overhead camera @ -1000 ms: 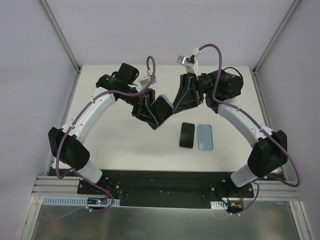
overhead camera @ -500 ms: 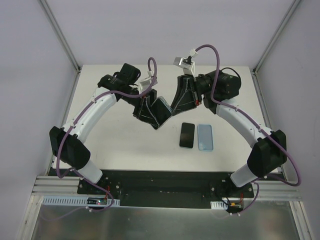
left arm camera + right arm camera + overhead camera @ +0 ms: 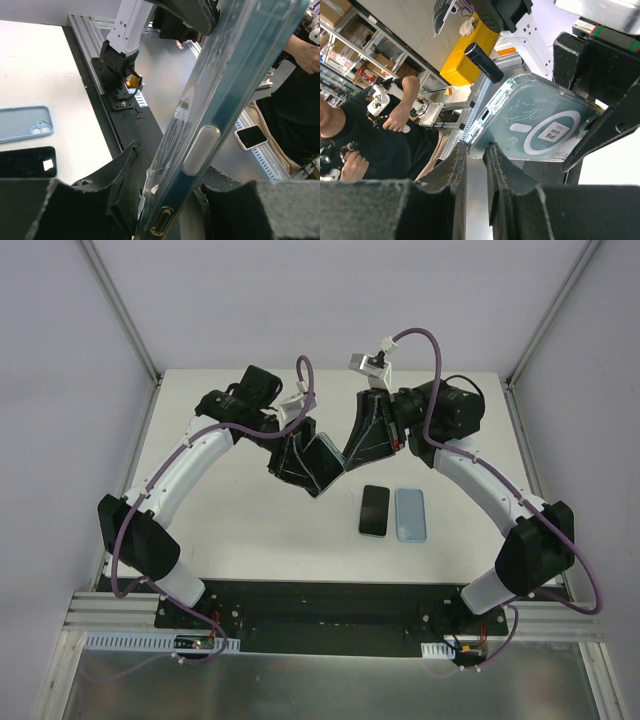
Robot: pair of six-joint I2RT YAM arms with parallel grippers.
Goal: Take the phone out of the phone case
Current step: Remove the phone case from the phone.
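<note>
Phone case, clamped in left tool, slants its long axis toward right tool, which pinches its corner rim.

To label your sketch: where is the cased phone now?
Top view, centre: the cased phone sits in the left gripper, with the right gripper alongside it.

On the white table, a black phone just beside a light-blue case, both flat.
</note>
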